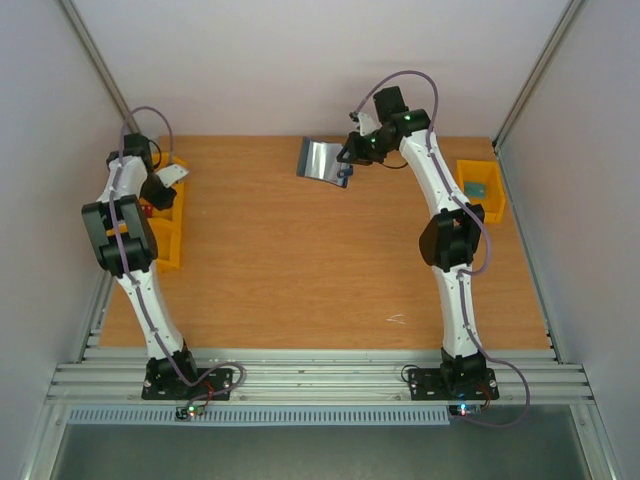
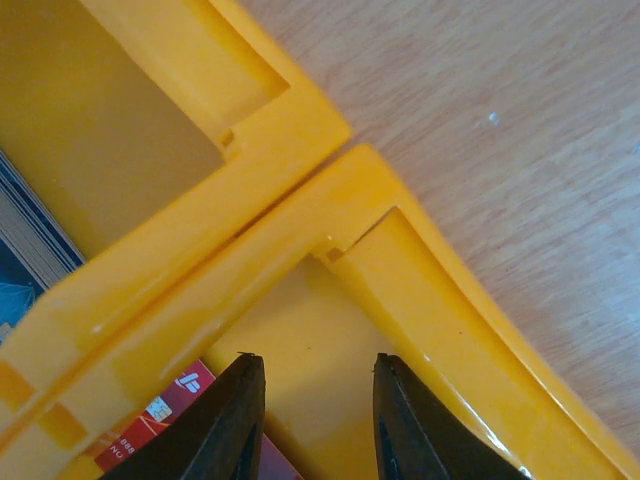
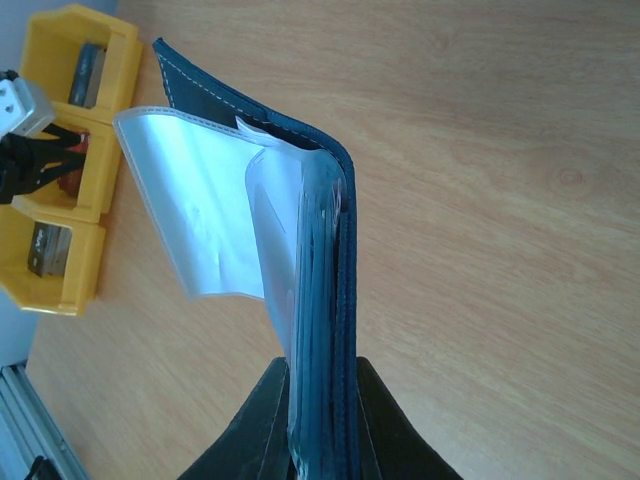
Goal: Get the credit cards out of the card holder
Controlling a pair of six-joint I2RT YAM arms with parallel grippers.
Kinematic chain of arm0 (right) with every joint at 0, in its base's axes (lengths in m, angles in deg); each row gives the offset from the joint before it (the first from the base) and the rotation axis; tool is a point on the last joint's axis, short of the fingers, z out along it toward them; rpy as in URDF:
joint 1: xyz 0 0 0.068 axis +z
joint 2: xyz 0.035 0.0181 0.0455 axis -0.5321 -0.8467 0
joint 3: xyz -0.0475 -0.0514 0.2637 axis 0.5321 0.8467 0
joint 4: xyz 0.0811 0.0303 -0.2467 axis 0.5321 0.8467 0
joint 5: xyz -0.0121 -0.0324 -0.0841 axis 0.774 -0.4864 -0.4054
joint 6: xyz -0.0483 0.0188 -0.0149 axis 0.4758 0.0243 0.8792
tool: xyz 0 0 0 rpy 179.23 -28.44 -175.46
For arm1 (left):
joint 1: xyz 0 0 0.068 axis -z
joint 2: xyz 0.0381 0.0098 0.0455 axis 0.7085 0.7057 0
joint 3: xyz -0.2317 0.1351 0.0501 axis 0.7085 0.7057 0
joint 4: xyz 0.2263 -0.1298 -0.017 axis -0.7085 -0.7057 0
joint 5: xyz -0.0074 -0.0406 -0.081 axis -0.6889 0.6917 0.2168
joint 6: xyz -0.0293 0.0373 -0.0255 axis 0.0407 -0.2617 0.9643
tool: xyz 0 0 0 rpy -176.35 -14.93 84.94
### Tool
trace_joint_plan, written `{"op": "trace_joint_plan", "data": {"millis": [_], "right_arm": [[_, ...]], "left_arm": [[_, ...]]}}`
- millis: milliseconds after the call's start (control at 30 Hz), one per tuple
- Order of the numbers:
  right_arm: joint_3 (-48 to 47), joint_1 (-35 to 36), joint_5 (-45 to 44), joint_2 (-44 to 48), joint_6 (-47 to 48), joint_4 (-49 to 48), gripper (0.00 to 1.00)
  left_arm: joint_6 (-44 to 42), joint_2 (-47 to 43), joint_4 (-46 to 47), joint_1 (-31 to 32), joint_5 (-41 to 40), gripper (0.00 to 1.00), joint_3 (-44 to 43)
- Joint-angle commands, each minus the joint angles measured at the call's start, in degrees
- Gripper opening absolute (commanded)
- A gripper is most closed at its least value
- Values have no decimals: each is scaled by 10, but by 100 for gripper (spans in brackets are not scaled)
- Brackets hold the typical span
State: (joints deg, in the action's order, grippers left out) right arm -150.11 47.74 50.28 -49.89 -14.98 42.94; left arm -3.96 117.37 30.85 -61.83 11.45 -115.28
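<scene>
Right gripper (image 3: 320, 370) clamped the card holder (image 1: 322, 160), its length pointing away; left gripper (image 2: 315, 370), parted and empty, hung well left of it.

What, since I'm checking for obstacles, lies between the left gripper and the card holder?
Beyond the yellow bins' rim under the left gripper, only bare wooden table as far as the card holder in the right gripper; the top view shows it.
</scene>
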Motion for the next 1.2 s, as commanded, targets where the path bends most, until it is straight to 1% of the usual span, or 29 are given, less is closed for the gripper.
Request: {"op": "trace_joint_plan", "data": {"millis": [0, 200, 267, 400, 533, 733, 933, 1167], "right_arm": [[23, 2, 3, 57, 10, -13, 1], [47, 2, -2, 75, 10, -23, 1], [57, 3, -2, 82, 11, -26, 1], [77, 2, -4, 94, 14, -34, 1], [92, 2, -5, 105, 16, -40, 1], [104, 2, -8, 115, 21, -43, 1], [121, 3, -10, 128, 22, -52, 1], [122, 2, -9, 126, 18, -57, 1]], "left_arm": [[-53, -4, -17, 14, 2, 32, 24], [-99, -34, -39, 18, 31, 33, 49], [-125, -45, -53, 18, 50, 33, 59], [-152, -71, -76, 20, 93, 35, 81], [-182, -89, -88, 23, 102, 36, 108], [-180, -93, -89, 23, 107, 36, 113], [-157, -91, -87, 23, 115, 36, 103], [-167, -105, -87, 23, 118, 36, 128]]}}
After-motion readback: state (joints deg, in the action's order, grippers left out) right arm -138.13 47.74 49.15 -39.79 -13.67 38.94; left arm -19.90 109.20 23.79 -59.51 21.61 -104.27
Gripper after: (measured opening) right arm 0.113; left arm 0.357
